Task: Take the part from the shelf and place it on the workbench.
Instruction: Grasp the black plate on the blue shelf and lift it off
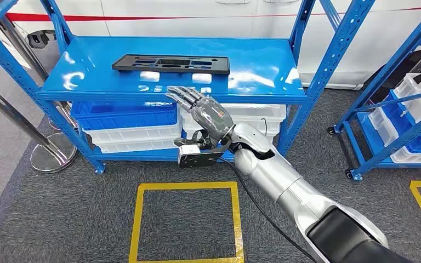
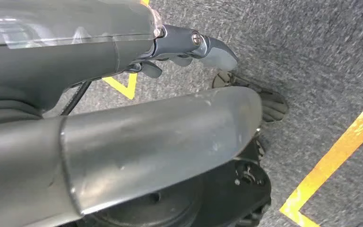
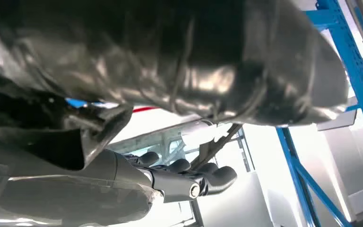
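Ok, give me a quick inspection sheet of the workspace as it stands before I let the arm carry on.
Surface: blue shelf, glossy top level with light glare; no workbench seen.
Job's things: black part lies flat on the top level, untouched.
Clutter: blue and white bins stacked on the levels below.
Hands: right hand raised at the shelf's front edge, fingers spread, short of the part, holding nothing; left hand hangs over the carpet, holding nothing.
Cables: black cable runs along the right arm.
Surroundings: yellow floor square, second blue rack, metal stanchion base.
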